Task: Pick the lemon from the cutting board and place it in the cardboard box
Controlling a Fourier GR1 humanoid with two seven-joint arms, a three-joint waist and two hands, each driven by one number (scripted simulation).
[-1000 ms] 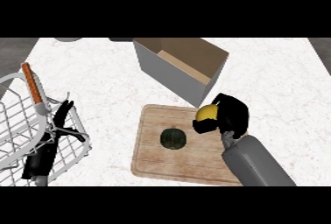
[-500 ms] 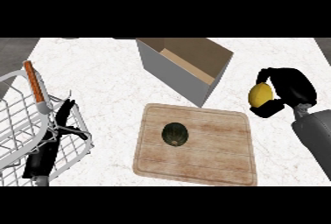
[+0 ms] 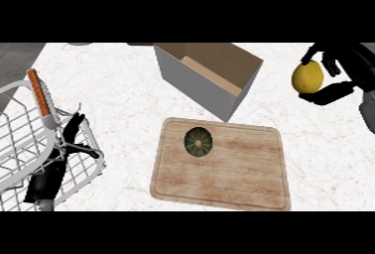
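Head view: the right hand [image 3: 350, 62] is curled round the lemon [image 3: 309, 77], clear of the cutting board [image 3: 234, 168], beside the cardboard box [image 3: 209, 74]; placing it inside remains.

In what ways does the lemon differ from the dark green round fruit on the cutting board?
Colour: the lemon is plain yellow; the green fruit is dark, with pale streaks from its centre. Place: the lemon is held in the right hand, to the right of the cardboard box; the green fruit lies on the cutting board, with no hand on it. Both are rounded.
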